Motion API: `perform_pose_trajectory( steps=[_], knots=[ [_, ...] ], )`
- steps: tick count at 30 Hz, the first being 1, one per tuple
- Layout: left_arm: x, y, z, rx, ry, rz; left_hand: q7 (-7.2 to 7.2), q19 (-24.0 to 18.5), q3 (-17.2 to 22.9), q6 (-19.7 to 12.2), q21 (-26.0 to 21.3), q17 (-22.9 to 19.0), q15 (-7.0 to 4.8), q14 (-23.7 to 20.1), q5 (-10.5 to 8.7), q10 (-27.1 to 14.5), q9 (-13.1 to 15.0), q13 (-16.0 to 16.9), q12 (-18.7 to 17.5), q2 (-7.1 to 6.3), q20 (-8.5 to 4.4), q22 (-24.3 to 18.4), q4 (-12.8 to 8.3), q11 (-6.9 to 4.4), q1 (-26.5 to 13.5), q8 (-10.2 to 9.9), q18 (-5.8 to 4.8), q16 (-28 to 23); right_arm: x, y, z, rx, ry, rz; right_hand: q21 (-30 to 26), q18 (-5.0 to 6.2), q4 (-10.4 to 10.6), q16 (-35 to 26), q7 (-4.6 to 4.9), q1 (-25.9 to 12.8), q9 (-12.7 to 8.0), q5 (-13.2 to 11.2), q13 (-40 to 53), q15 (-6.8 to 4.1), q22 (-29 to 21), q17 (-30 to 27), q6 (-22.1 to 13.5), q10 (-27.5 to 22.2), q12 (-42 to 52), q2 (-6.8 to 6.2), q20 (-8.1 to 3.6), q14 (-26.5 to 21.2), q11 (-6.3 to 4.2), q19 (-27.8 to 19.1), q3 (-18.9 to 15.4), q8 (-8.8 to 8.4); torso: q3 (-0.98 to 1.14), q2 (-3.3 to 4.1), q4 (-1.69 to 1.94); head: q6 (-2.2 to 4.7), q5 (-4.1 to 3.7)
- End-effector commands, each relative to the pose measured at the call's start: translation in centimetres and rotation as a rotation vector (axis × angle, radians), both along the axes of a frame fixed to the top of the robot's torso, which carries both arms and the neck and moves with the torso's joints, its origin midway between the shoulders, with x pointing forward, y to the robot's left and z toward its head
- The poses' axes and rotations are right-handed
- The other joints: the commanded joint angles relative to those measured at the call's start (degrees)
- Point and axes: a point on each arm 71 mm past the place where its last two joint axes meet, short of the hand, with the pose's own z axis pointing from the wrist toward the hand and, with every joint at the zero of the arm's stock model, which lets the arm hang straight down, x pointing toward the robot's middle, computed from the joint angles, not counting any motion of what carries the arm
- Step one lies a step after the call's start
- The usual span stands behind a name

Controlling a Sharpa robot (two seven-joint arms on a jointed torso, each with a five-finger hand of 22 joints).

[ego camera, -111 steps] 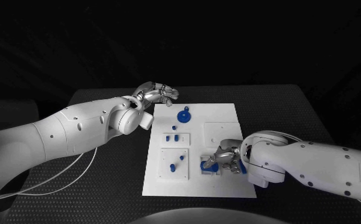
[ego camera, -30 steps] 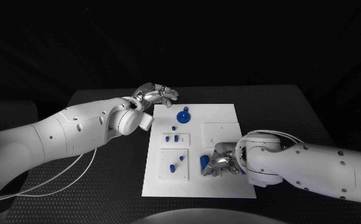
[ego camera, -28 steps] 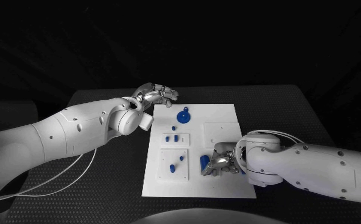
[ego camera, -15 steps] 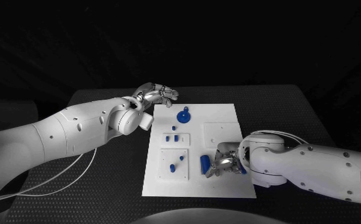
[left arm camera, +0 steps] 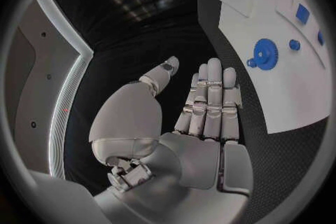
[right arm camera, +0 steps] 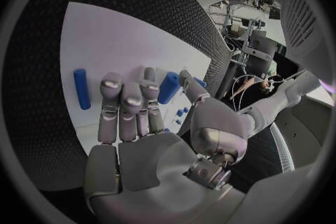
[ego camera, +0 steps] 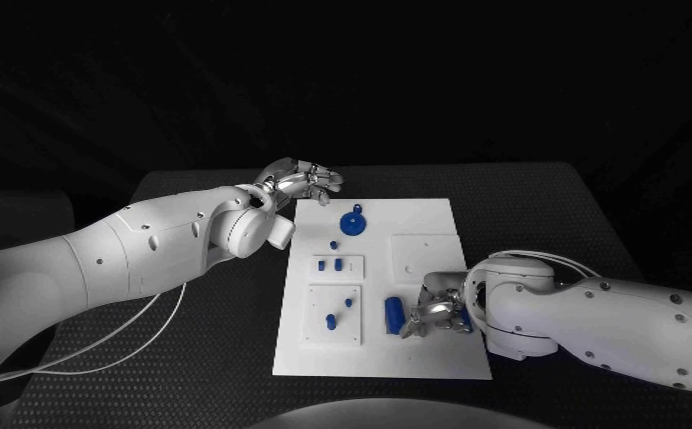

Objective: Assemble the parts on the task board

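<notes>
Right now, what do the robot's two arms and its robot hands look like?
Both arms have smooth, rounded white shells. The left arm has small dark dots on its shell and thin pale cables hanging beneath it. The right arm carries a thin pale cable looped over its wrist. The left robot hand and right robot hand are silver metal with segmented fingers.

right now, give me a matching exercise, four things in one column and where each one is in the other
1 left robot hand
2 right robot hand
3 blue gear
4 blue bar

A far end of the task board
B lying beside a robot hand
C over the black table, off the board
D over the board's near right part

Pairs: 1-C, 2-D, 3-A, 4-B
</notes>
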Motion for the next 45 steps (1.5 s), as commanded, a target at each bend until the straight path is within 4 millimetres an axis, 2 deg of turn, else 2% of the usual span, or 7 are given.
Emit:
perform_pose_trajectory(
  steps=[1,7,9,20,32,39,45],
  knots=[
    [0.0,-0.2,0.1,-0.011,0.001,-0.011,0.08,0.4,0.1,-0.4,-0.3,0.1,0.08,0.2,0.2,-0.4,-0.1,-0.1,0.0,0.02,-0.09,0.1,0.3,-0.02,-0.4,0.0,0.7,-0.4,0.0,0.0,0.0,0.003,-0.008,0.006,-0.1,2.54,0.0,-0.2,0.38,0.0,-0.1,-0.1,0.1,-0.04,-0.1,0.1,0.8,0.4,-0.4,0.96,-0.22,0.3,0.0,0.1,-0.2,-0.09,0.0,0.0,0.02,-0.04,0.03],
    [0.0,-0.2,0.1,-0.01,0.001,-0.01,0.08,0.4,0.1,-0.5,-0.3,0.1,0.08,0.2,0.21,-0.4,-0.1,-0.1,0.0,0.01,-0.09,0.1,0.3,-0.02,-0.3,0.0,0.7,-0.4,0.1,0.0,0.0,0.003,-0.015,0.006,-0.1,2.54,0.2,-0.2,0.35,0.2,-0.1,-0.1,0.1,-0.05,-0.1,0.1,0.9,0.5,-0.4,1.89,-0.24,0.3,-0.02,0.1,0.1,-0.07,0.0,0.02,0.0,-0.09,0.15],
    [0.0,-0.2,0.1,-0.01,0.001,-0.01,0.08,0.4,0.1,-0.5,-0.3,0.1,0.08,0.2,0.21,-0.4,-0.1,-0.1,0.0,0.01,-0.09,0.1,0.3,-0.02,-0.3,0.0,0.7,-0.4,0.1,0.0,0.0,-0.001,-0.019,0.01,-0.2,2.54,1.0,-0.2,0.32,0.0,-0.1,-0.1,0.1,-0.07,-0.2,0.3,1.0,0.6,-0.5,3.43,-0.22,0.4,-0.05,0.2,0.9,-0.04,-0.01,0.03,0.01,-0.1,0.19],
    [-0.1,-0.2,0.1,-0.01,0.004,-0.011,0.08,0.4,0.1,-0.5,-0.3,0.1,0.08,0.2,0.21,-0.4,-0.1,-0.1,0.0,-0.03,-0.09,0.1,0.2,-0.02,-0.2,0.0,0.71,-0.4,0.7,1.2,0.0,-0.058,-0.084,0.083,0.3,2.54,2.2,0.2,0.25,1.9,-0.4,-0.1,0.3,-0.11,-0.3,1.4,1.5,1.1,-0.6,3.8,-0.12,0.9,-0.12,0.5,6.7,0.02,-0.03,0.01,0.04,-0.24,0.34],
    [-0.1,-0.3,0.0,-0.008,0.008,-0.015,0.08,0.4,0.1,-0.5,-0.4,0.2,0.09,0.2,0.2,-0.5,-0.1,-0.1,0.0,-0.04,-0.08,0.1,0.2,-0.01,-0.2,0.0,0.71,-0.4,0.5,1.6,-0.2,-0.08,-0.059,0.116,0.5,2.54,1.9,0.4,0.25,2.4,-0.5,-0.1,0.4,-0.09,-0.2,1.8,1.6,1.3,-0.6,4.02,0.01,1.1,-0.11,0.5,8.1,0.08,-0.06,0.0,-0.03,-0.14,0.26],
    [-0.1,-0.2,0.0,-0.006,0.009,-0.013,0.1,0.4,0.1,-0.5,-0.4,0.2,0.09,0.2,0.2,-0.5,-0.1,-0.1,0.0,-0.07,-0.07,0.2,0.2,0.0,-0.1,0.0,0.7,-0.4,0.4,1.6,-0.1,-0.049,-0.05,0.091,0.8,2.54,0.0,0.2,0.4,3.1,-0.8,0.2,0.6,0.12,-0.2,1.9,1.7,1.4,-0.8,0.49,0.34,1.3,0.06,0.6,7.0,-0.02,0.0,-0.01,-0.04,0.0,0.23],
    [-0.1,-0.2,0.0,-0.006,0.01,-0.013,0.1,0.4,0.2,-0.5,-0.4,0.2,0.1,0.2,0.21,-0.5,-0.1,-0.1,0.0,-0.02,-0.07,0.2,0.2,0.0,-0.1,0.0,0.71,-0.5,0.4,1.7,0.0,-0.032,-0.053,0.075,0.8,2.54,0.5,0.1,0.34,3.1,-0.9,0.0,0.7,0.05,-0.4,2.0,1.7,1.5,-0.9,-2.97,0.27,1.3,-0.02,0.7,5.6,0.0,0.02,0.01,-0.01,0.02,0.23]
  ],
)
